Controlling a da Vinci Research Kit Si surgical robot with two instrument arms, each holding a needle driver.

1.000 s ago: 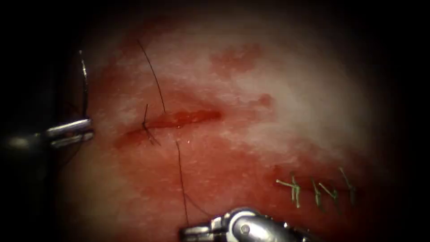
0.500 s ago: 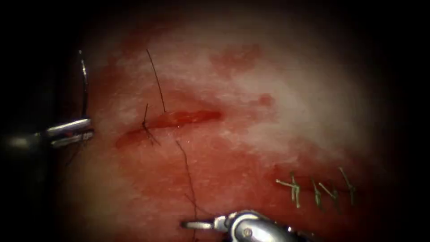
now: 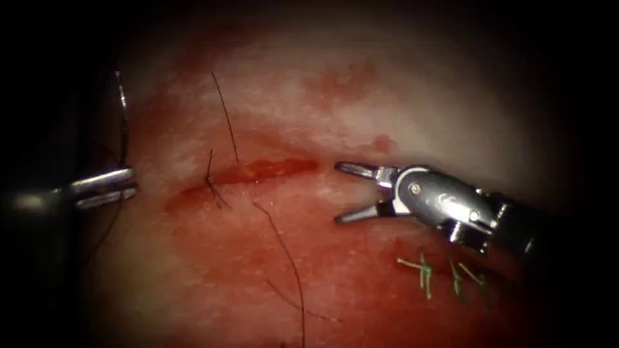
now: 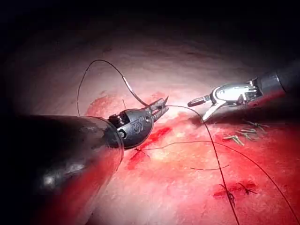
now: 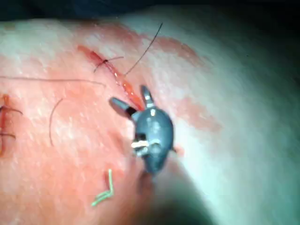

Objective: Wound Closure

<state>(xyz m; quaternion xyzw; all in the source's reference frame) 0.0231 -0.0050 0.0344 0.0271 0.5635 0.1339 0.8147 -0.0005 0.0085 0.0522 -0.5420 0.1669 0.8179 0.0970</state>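
Note:
The cut (image 3: 258, 171) runs across the tissue (image 3: 412, 122), with one knotted stitch (image 3: 210, 182) near its left end. Left of the cut, my left tool (image 3: 132, 182) is shut on the curved needle (image 3: 122, 122) near one end; the needle arcs up free of the tissue. The left wrist view shows that grip (image 4: 163, 103) and the needle's arc (image 4: 101, 61). My right tool (image 3: 336, 193) stands open and holds nothing, just off the cut's right end, also seen as the right tool (image 5: 129, 95). Dark thread (image 3: 287, 251) lies slack below the cut.
A thread tail (image 3: 224, 116) rises from the cut toward the far side. Several older green stitches (image 3: 425, 270) sit at the lower right, under the right tool's wrist. Red fluid (image 3: 335, 84) stains the tissue around the cut.
My right tool let go of the thread at the near edge, opened, and moved up to the cut's right end. The thread went slack. The left tool held still.

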